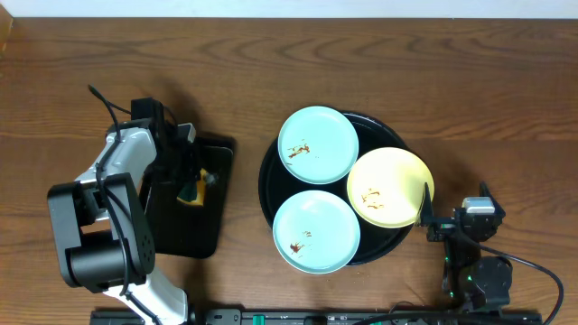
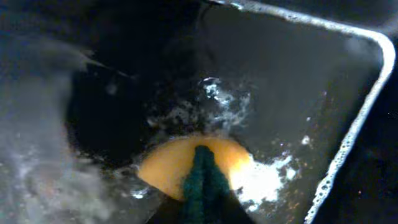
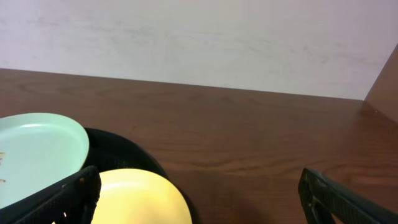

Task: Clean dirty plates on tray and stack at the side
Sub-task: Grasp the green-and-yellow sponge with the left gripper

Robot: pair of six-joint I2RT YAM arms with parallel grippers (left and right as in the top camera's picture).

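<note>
The left gripper (image 1: 191, 179) is clamped on a sponge (image 2: 166, 167). The sponge is soft yellow foam with a dark green scouring layer, and it bulges into a rounded hump on either side of the pinch. Beneath it lies a rectangular tray (image 1: 194, 236), glossy black and wet, with rounded corners and a thin raised rim. White soap foam is scattered ahead of the gripper and strung along the rim to its right.

The right gripper (image 3: 199, 210) hangs released, and its two matte black fingers (image 3: 69, 198) are spread wide over the brown wood-grain table (image 1: 271, 63). Just beside its left finger is the edge of the yellow plate (image 1: 390, 187), round, shallow and smooth, with a small brown smear near its middle. Further to that side, overlapping the yellow one, are two pale turquoise plates of the same shape. The far turquoise plate (image 1: 318, 144) and the near turquoise plate (image 1: 316, 231) each carry brown smears. All three rest on the round tray (image 1: 267, 181), shiny black with a raised rim and wider than the plates. It is to the left of the right gripper and well apart from the left one.
</note>
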